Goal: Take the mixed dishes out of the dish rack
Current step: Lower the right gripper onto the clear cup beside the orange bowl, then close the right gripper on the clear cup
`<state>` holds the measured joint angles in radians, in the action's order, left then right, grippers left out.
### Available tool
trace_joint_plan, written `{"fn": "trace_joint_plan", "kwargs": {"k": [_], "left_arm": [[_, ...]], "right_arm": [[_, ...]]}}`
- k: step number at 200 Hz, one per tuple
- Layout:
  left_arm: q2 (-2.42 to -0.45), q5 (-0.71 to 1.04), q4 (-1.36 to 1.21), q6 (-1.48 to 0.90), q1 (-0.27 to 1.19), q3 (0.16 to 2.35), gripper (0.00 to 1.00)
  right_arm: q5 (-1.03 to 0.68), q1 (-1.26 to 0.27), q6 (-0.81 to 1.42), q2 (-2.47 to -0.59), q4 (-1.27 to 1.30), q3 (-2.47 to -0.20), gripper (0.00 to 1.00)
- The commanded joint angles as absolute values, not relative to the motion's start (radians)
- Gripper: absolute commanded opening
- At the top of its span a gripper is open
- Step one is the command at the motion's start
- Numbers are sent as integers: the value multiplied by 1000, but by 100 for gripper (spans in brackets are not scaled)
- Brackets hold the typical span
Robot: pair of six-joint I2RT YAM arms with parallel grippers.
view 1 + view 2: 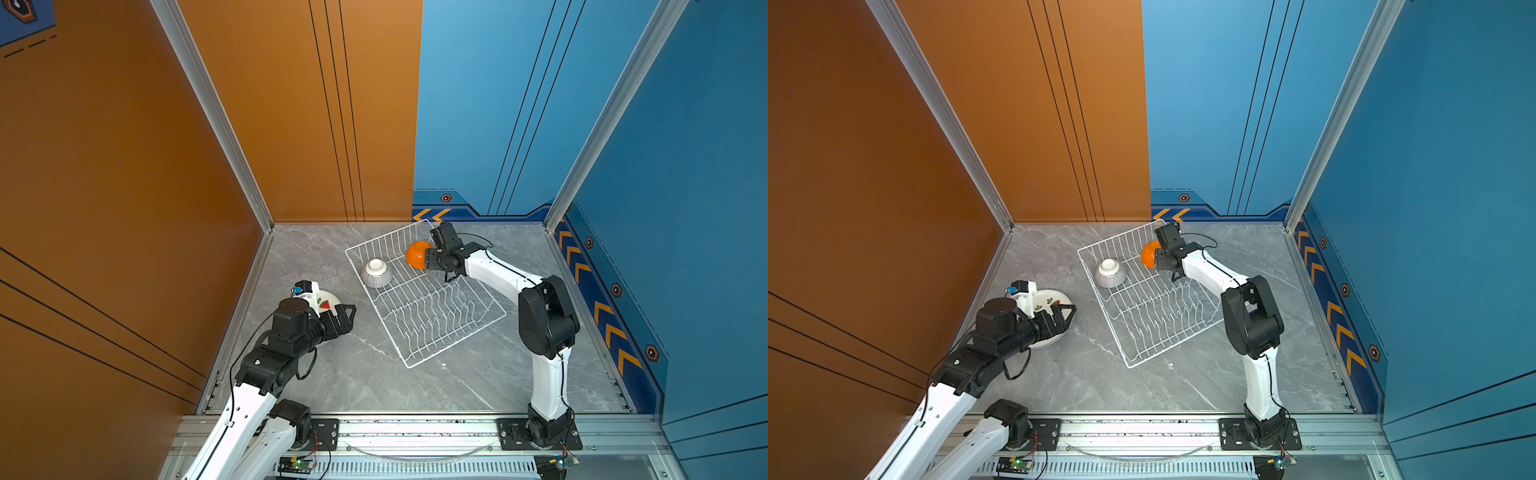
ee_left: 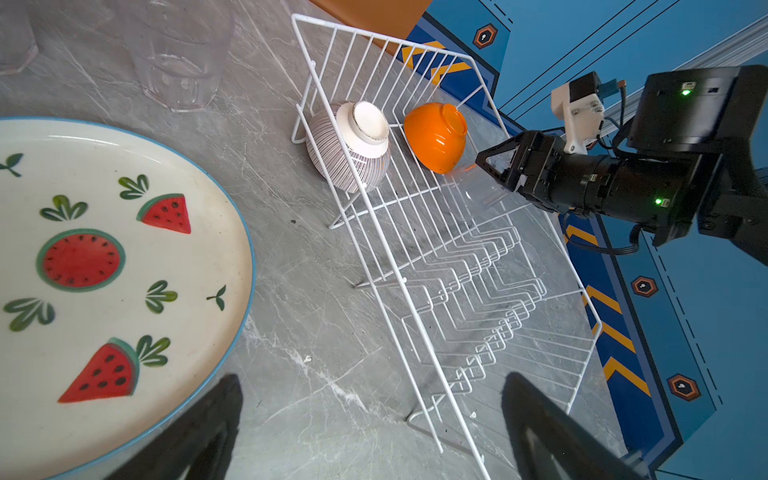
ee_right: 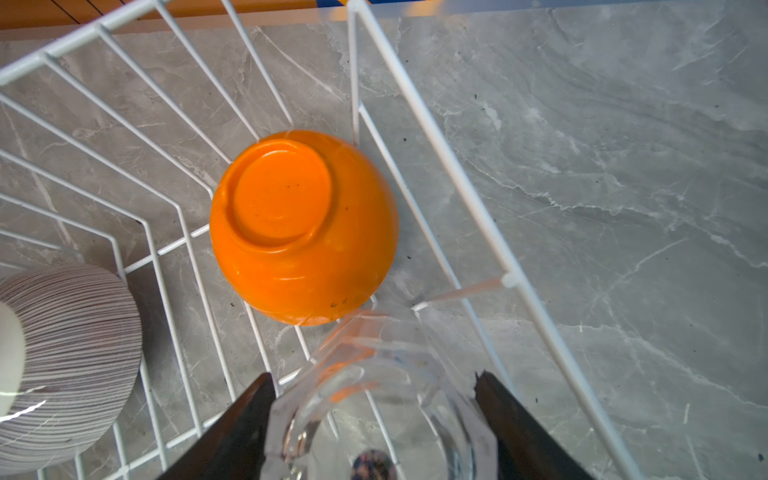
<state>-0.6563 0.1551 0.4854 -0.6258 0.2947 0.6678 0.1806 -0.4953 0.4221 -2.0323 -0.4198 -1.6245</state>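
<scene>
Grey marble table [image 1: 478,374] bears the rack [image 1: 419,320] at far middle; on its far right side a glass [image 3: 386,353] sits between the right gripper's [image 3: 374,376] jaws, though I cannot tell if they clamp it. Its slick sides could slip free, or a lift could knock the orange bowl [image 3: 303,232] just beside it or snag the rack's wire. The left gripper [image 2: 372,376], jaws apart, hovers by the plate [image 2: 124,270]. An orange wall [image 1: 124,166] stands left, a blue wall [image 1: 498,104] right.

We record a grey marble-patterned surface [image 1: 374,386]. Orange wall panels [image 1: 104,166] stand at left and rear-left, blue wall panels [image 1: 478,104] at rear-right and right, joined by aluminium posts [image 1: 212,112]. An orange chevron band [image 1: 602,313] lines the blue base. Lighting is even.
</scene>
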Motion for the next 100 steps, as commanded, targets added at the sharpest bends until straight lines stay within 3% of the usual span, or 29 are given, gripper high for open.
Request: {"fn": "trace_joint_plan", "kwargs": {"k": [1, 100], "left_arm": [[-653, 163, 475, -611, 290, 658, 98], [-669, 169, 460, -611, 284, 637, 98]], "right_arm": [[146, -507, 426, -2043, -449, -1660, 74], [184, -527, 410, -2052, -457, -1665, 70]]}}
